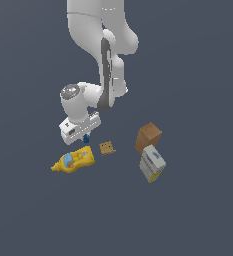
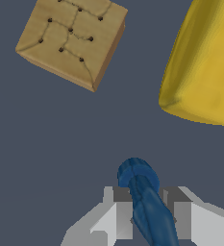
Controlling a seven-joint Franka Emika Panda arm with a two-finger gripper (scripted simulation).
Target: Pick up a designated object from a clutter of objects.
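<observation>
The designated object (image 2: 144,199) is a tiny dark blue knobbly item, held between the two grey fingers of my gripper (image 2: 149,211), which is shut on it. In the exterior view the same blue item (image 1: 86,138) pokes out just under the gripper (image 1: 86,136), above the floor near the yellow bottle's base. The rest of the clutter lies around it: a yellow bottle (image 1: 74,160) with a blue label on its side, and a small tan flat square (image 1: 107,147) beside it.
A brown box (image 1: 148,136) and a white-and-yellow carton (image 1: 152,163) sit close together toward the exterior view's right. The wrist view shows the tan square (image 2: 72,41) and the bottle's yellow base (image 2: 202,67) on the dark grey floor.
</observation>
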